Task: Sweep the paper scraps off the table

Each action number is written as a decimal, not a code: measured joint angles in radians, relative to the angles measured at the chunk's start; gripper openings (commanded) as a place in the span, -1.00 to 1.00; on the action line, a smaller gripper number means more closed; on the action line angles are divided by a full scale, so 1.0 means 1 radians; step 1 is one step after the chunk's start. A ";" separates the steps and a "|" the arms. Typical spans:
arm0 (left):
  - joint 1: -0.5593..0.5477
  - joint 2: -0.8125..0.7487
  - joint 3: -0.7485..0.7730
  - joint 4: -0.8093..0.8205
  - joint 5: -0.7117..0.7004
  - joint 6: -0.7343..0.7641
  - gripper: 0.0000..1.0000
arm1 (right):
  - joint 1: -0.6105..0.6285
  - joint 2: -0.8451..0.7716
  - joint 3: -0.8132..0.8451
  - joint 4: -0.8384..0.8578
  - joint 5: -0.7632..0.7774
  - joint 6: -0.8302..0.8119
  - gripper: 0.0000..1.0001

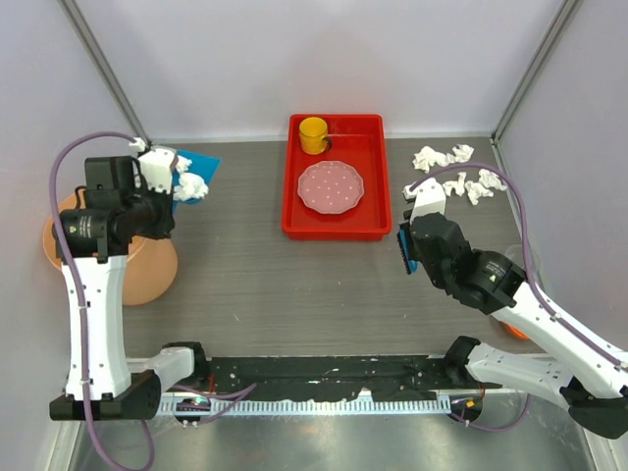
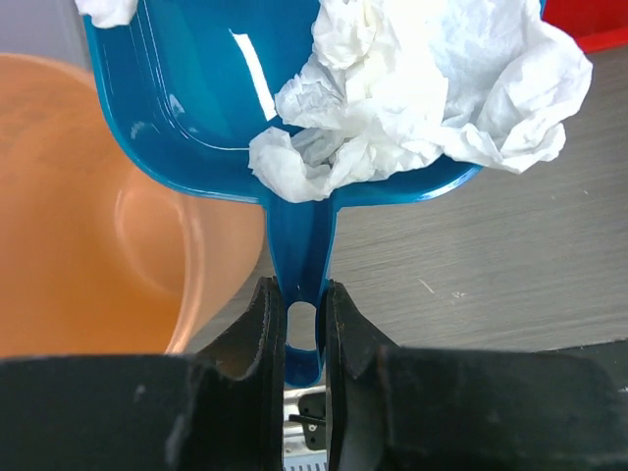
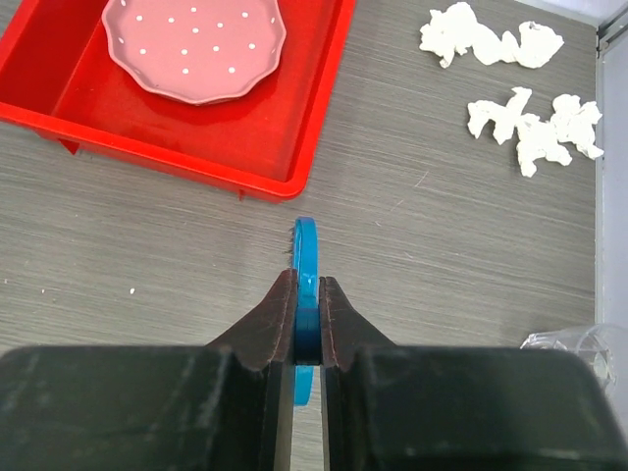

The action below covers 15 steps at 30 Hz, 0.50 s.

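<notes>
My left gripper [image 2: 297, 294] is shut on the handle of a blue dustpan [image 2: 206, 108], held above the table [image 1: 255, 285] at the far left [image 1: 162, 182]. Crumpled white paper scraps [image 2: 422, 88] lie in the pan [image 1: 191, 186]. Several more paper scraps [image 1: 456, 172] lie on the table at the far right, also in the right wrist view [image 3: 510, 78]. My right gripper [image 3: 307, 289] is shut on a blue brush [image 3: 305, 255], its head showing in the top view [image 1: 405, 248], short of those scraps.
An orange bin [image 1: 147, 270] stands under the left arm, also in the left wrist view [image 2: 88, 216]. A red tray [image 1: 334, 228] at the back centre holds a pink dotted plate [image 1: 331, 186] and a yellow cup [image 1: 314, 132]. White walls and metal rails border the table.
</notes>
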 measured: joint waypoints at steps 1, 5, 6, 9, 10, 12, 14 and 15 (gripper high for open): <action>0.018 -0.002 0.013 -0.007 -0.004 0.002 -1.00 | 0.000 0.000 -0.004 0.005 -0.003 -0.008 -0.99; 0.079 -0.007 0.041 -0.020 -0.035 0.011 -1.00 | 0.000 -0.001 -0.016 0.032 -0.003 -0.042 -0.99; 0.098 -0.007 0.045 -0.024 -0.047 0.019 -1.00 | 0.000 -0.002 -0.019 0.038 -0.005 -0.050 -0.98; 0.166 -0.002 0.051 -0.030 -0.075 0.038 -1.00 | 0.000 -0.007 -0.030 0.053 -0.010 -0.075 -0.98; 0.189 0.000 0.052 -0.031 -0.083 0.048 -1.00 | 0.000 -0.009 -0.032 0.056 -0.011 -0.081 -0.99; 0.255 0.005 0.055 -0.032 -0.091 0.069 -1.00 | 0.000 -0.014 -0.040 0.067 -0.012 -0.097 -0.98; 0.334 0.013 0.057 -0.035 -0.092 0.093 -1.00 | 0.000 -0.023 -0.052 0.073 -0.014 -0.113 -0.99; 0.383 0.018 0.060 -0.037 -0.087 0.109 -1.00 | 0.000 -0.025 -0.057 0.074 -0.016 -0.119 -0.98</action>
